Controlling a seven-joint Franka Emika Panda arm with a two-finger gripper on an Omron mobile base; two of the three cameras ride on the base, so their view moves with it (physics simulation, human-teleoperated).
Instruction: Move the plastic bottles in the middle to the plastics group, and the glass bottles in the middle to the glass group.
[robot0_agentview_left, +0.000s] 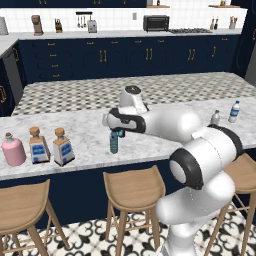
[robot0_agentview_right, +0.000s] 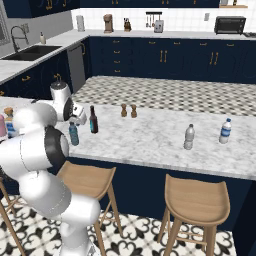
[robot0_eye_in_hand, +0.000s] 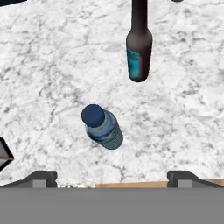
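The gripper (robot0_eye_in_hand: 112, 177) hangs above the marble counter (robot0_agentview_left: 90, 137) with its jaws spread wide and nothing between them, two dark fingertips (robot0_eye_in_hand: 41, 178) poking up at the near edge of the hand view. Directly below it stands the small teal-blue plastic bottle (robot0_eye_in_hand: 103, 127), upright, its dark blue cap facing the hand; from the left base view I see that same bottle (robot0_agentview_left: 114, 141) just under the wrist, near the front edge of the counter. Just beyond it, close but apart, stands the slim dark glass bottle (robot0_eye_in_hand: 139, 48) with a teal label, upright too; the right base view shows it (robot0_agentview_right: 93, 120) a little farther back than the blue one (robot0_agentview_right: 74, 134).

Off toward the robot's left end of the counter sits the glass group: a squat pink flask (robot0_agentview_left: 13, 150) and, beside it, two square cork-stoppered bottles (robot0_agentview_left: 39, 146) (robot0_agentview_left: 62, 147) with blue labels, all three in a row near the front edge. Well apart, at the other end, stand the grey-clear ribbed bottle (robot0_agentview_right: 189, 137) and the white blue-capped water bottle (robot0_agentview_right: 226, 131). Two small brown shakers (robot0_agentview_right: 128, 110) rest farther back on the counter. Wooden stools (robot0_agentview_left: 134, 190) line the front.
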